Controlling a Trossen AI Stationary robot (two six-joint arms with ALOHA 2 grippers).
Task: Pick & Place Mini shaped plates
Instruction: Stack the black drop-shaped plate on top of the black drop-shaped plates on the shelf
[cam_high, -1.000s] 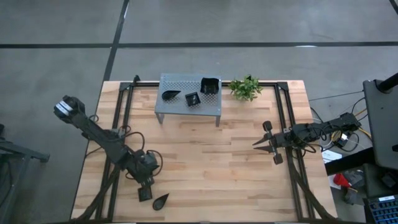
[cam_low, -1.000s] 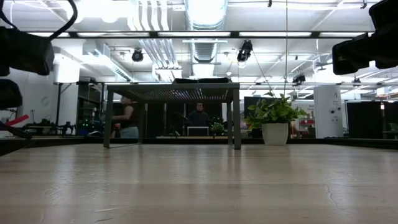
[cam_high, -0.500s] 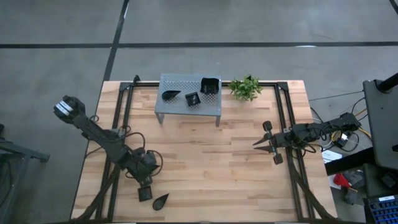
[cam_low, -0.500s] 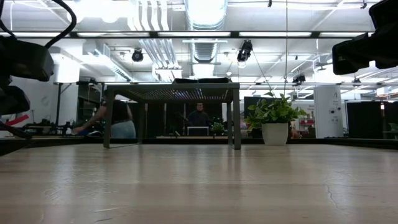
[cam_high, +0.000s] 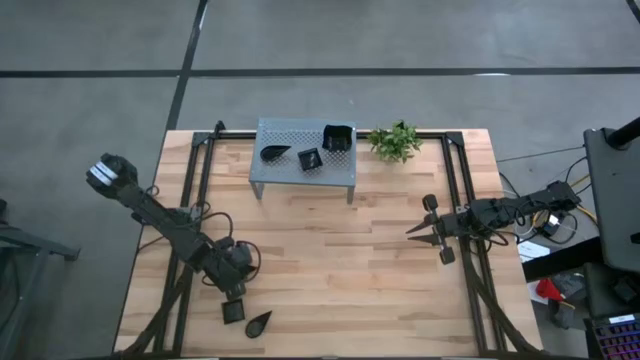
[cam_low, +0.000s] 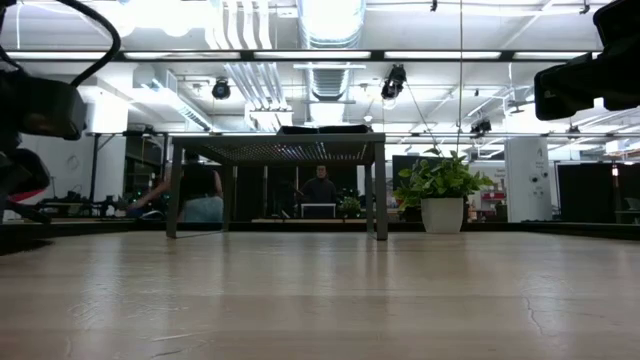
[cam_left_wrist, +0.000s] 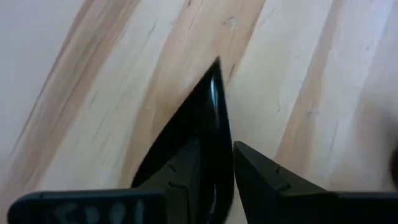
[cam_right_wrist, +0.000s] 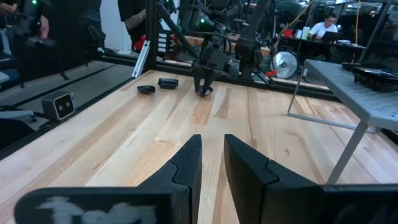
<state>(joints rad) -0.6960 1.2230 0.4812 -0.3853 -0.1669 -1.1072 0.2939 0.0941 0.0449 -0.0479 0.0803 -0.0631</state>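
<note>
My left gripper (cam_high: 232, 290) hangs near the table's front left, pointing down, shut on a glossy black leaf-shaped mini plate (cam_left_wrist: 200, 118). The right wrist view shows it too (cam_right_wrist: 204, 87). A small square plate (cam_high: 232, 312) and a leaf plate (cam_high: 258, 322) lie flat on the wood just nearer the front edge. A leaf plate (cam_high: 273, 152), a small square plate (cam_high: 309, 159) and a larger square plate (cam_high: 338, 138) lie on the grey perforated shelf (cam_high: 290, 130). My right gripper (cam_high: 415, 235) waits at the right, open by a narrow gap and empty. My left gripper pinches the leaf plate's wide end (cam_left_wrist: 214, 171) between its two fingers, coming from above and pointing down. The plate stands on edge in the hold, its pointed tip (cam_left_wrist: 216, 62) sticking out past the fingers. Whether the tip touches the wood I cannot tell.
The shelf stands at the far middle, with a small green plant (cam_high: 395, 140) to its right. Black rails (cam_high: 195, 190) run along both sides of the tabletop. Bare wood lies between the two arms. People show in the room behind the table.
My left arm has gone down a little, still shut on the leaf plate. The two plates on the wood and those on the shelf have stayed where they were.
</note>
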